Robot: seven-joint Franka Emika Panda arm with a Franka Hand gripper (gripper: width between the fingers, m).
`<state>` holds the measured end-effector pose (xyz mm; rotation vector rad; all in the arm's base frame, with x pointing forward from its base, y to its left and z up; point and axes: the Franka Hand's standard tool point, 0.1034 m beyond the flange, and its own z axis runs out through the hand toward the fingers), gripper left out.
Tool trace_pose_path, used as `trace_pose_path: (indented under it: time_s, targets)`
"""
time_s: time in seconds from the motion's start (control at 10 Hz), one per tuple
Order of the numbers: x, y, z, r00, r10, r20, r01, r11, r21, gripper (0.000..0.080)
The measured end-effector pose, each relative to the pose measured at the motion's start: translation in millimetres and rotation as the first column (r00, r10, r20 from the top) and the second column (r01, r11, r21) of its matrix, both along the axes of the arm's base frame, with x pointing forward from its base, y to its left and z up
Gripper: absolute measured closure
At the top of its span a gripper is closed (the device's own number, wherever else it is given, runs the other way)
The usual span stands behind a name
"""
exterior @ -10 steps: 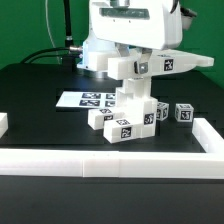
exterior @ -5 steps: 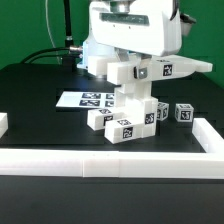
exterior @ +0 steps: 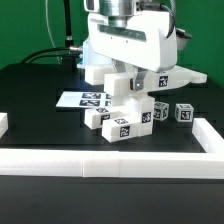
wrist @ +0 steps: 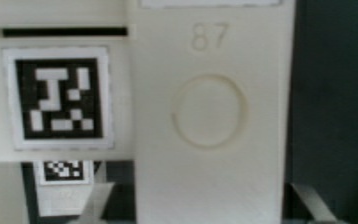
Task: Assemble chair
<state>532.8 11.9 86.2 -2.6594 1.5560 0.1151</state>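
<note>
On the black table (exterior: 35,90), exterior view: chair (exterior: 122,122) sits mid-table as a part-built cluster of white tagged blocks, inside the low white border wall (exterior: 110,160). The marker board (exterior: 85,99) lies just behind it, and a loose block (exterior: 183,112) lies at the exterior view's right. The gripper (exterior: 133,88) is clamped on the chair's long, level piece (exterior: 127,97). Wrist view: level piece (wrist: 202,110) fills the middle of the frame, stamped with an oval and a number, with a tagged part (wrist: 60,95) beside it.
</note>
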Motion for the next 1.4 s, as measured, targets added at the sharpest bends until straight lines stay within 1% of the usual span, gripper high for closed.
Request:
trace_pose_path:
  time_s: [0.3,0.4,0.7,0.8,0.9,1.0,1.1,1.2,1.4]
  targets:
    - [1.1,-3.4,-9.8,1.0,0.02,0.002,-0.02,1.0,-0.013,0.0515]
    - [4.1,-3.6,-9.7,0.999,0.036,0.006,-0.036,0.999,-0.014,0.0515]
    - [4.9,-5.1,-9.5,0.999,0.038,0.007,-0.038,0.999,-0.015,0.0509]
    - [4.9,-5.1,-9.5,0.999,0.038,0.007,-0.038,0.999,-0.015,0.0306]
    - [5.0,-5.9,-9.4,0.999,0.041,0.007,-0.041,0.999,-0.015,0.0306]
    - [5.4,-7.8,-9.1,0.999,0.046,0.008,-0.046,0.999,-0.016,0.0184]
    - [5.9,-10.3,-8.8,0.999,0.046,0.009,-0.046,0.999,-0.017,0.0159]
    - [7.2,-12.2,-7.3,0.999,0.049,0.01,-0.049,0.999,-0.017,0.0159]
    - [14.3,-14.0,4.0,0.998,0.065,0.015,-0.065,0.998,-0.007,0.0151]
